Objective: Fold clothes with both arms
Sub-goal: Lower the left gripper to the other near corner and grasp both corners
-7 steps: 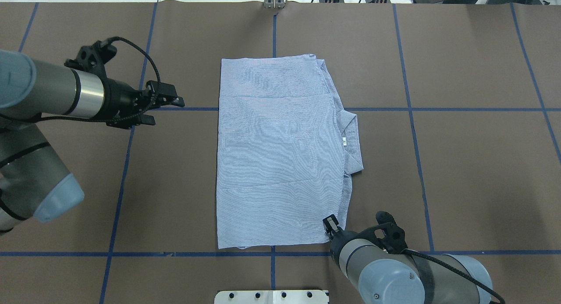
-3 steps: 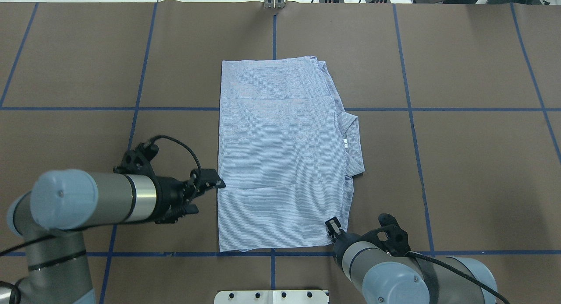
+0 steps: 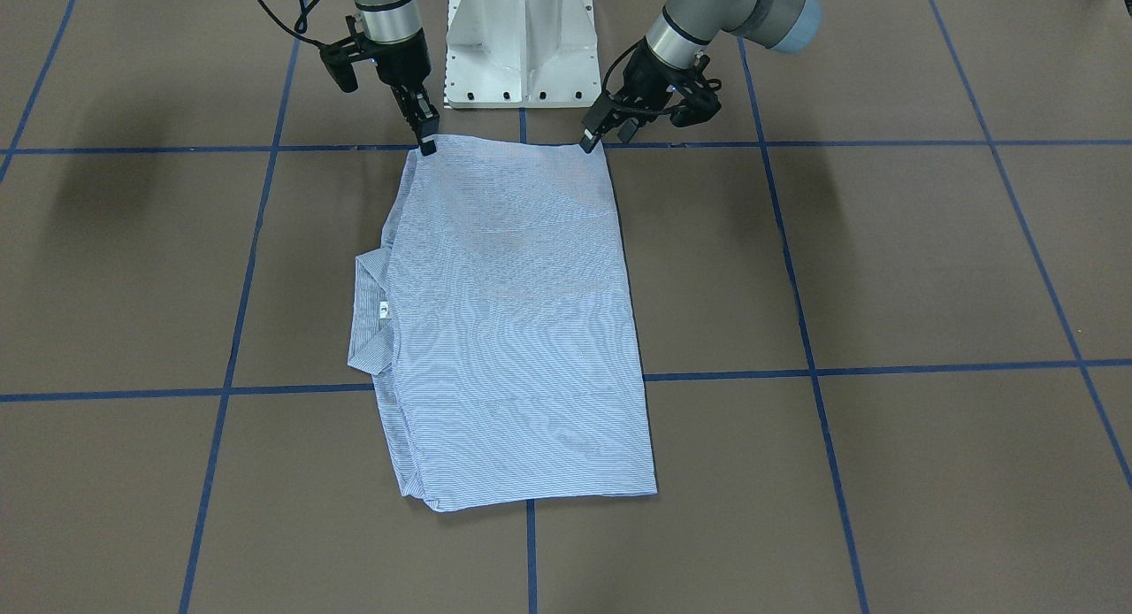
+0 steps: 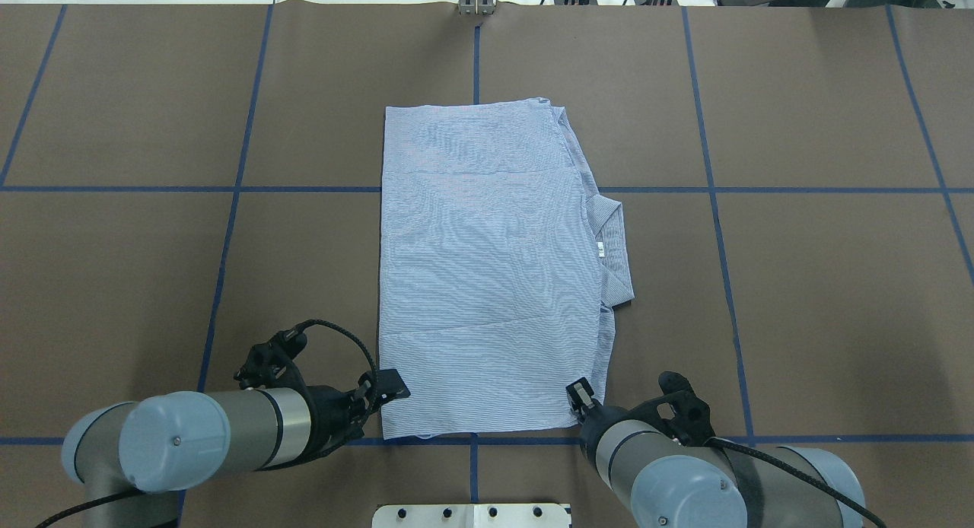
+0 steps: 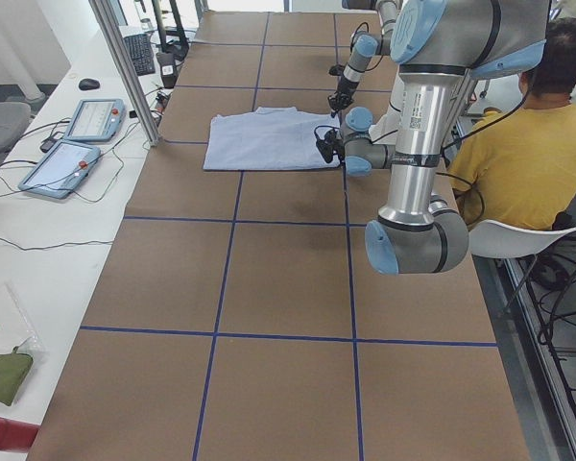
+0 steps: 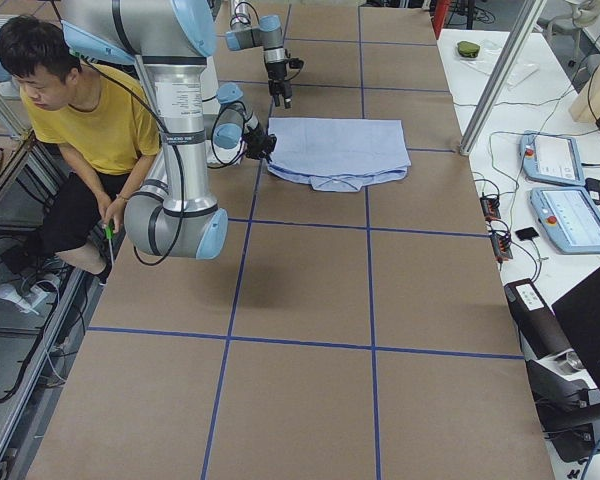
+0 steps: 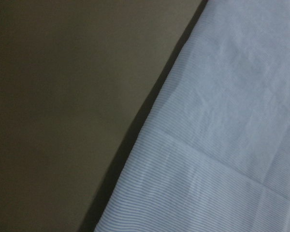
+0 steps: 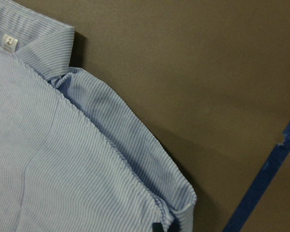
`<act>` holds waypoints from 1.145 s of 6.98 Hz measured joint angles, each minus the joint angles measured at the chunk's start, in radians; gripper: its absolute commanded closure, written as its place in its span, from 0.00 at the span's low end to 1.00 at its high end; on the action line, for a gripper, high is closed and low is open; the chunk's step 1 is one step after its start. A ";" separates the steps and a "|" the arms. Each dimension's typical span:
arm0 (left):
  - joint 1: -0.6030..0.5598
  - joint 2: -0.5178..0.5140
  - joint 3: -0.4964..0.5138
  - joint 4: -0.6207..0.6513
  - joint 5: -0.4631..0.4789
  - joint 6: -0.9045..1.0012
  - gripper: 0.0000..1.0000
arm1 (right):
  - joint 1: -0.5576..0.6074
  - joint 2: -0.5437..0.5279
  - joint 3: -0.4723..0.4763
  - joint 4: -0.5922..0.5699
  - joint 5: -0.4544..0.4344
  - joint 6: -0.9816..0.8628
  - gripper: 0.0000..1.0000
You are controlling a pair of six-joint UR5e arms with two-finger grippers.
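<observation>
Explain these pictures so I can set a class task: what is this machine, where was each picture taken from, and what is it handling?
It is a robot: a left arm and a right arm, each ending in a two-finger pincer. One camera looks down from behind the robot, one faces it across the table, two watch from the table's ends, and one rides on each wrist. A striped shirt, folded into a rectangle, lies flat on the brown table. The left pincer is open at one near corner; the right pincer sits at the other, gripping the cloth.

Left gripper [image 3: 606, 138], fingers apart, and right gripper [image 3: 428, 142] both point downward.
</observation>
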 measured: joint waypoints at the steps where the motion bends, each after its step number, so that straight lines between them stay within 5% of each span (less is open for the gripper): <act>1: 0.024 -0.001 0.008 0.000 0.009 -0.004 0.17 | 0.000 0.000 0.001 0.001 0.000 0.000 1.00; 4: 0.048 -0.005 0.024 0.000 0.016 -0.006 0.25 | 0.000 0.000 0.001 0.001 0.000 0.000 1.00; 5: 0.051 -0.009 0.036 -0.001 0.017 -0.006 0.40 | 0.000 0.000 0.001 0.001 0.000 0.000 1.00; 6: 0.053 -0.015 0.048 -0.002 0.018 -0.006 0.78 | 0.000 0.000 0.000 0.001 0.000 0.000 1.00; 7: 0.053 -0.019 0.050 -0.001 0.018 -0.006 1.00 | 0.000 0.001 0.000 0.001 0.000 0.000 1.00; 8: 0.054 -0.021 0.052 0.000 0.020 -0.006 1.00 | 0.000 0.001 0.000 0.001 0.000 0.000 1.00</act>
